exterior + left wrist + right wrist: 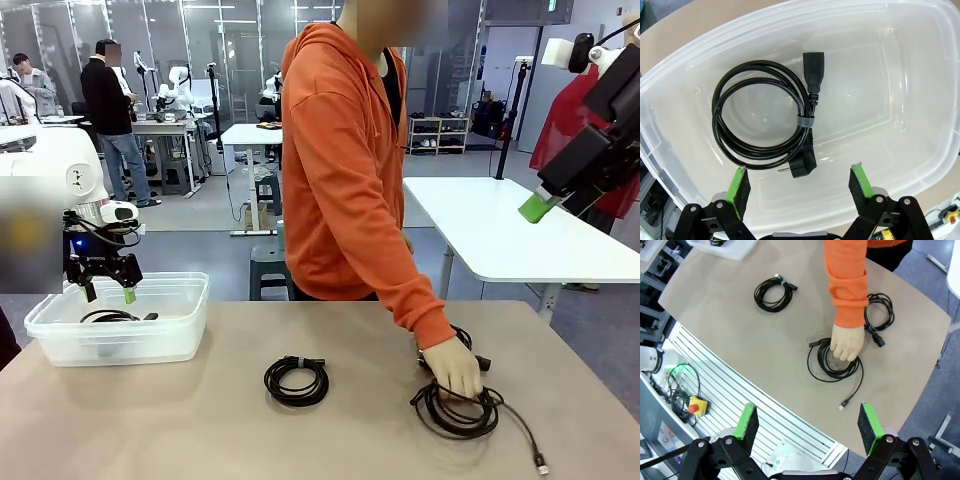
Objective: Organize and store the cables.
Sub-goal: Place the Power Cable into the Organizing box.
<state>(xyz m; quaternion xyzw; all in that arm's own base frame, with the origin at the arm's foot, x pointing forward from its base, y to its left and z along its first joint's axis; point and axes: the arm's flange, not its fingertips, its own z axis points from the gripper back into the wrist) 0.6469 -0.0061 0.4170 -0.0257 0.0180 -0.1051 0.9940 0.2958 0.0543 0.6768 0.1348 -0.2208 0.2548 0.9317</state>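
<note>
One tied coil of black cable [765, 120] lies on the floor of a clear plastic bin [920, 100], with plugs at both ends. My left gripper [799, 186] hangs open just above it, nothing between its green pads; from the front it hovers [108, 292] over the bin [180, 335] at the table's left. A second cable coil [296, 380] lies mid-table. The person's hand [452, 365] presses on a looser coil [455, 410], and another coil [463, 340] sits behind it. My right gripper [545, 205] is raised high at the right, open [809, 425] and empty.
A person in an orange hoodie [345, 180] leans over the far edge, arm stretched to the right side of the table. A loose cable end with a small connector [540, 465] trails toward the front right corner. A white table [510, 230] stands behind.
</note>
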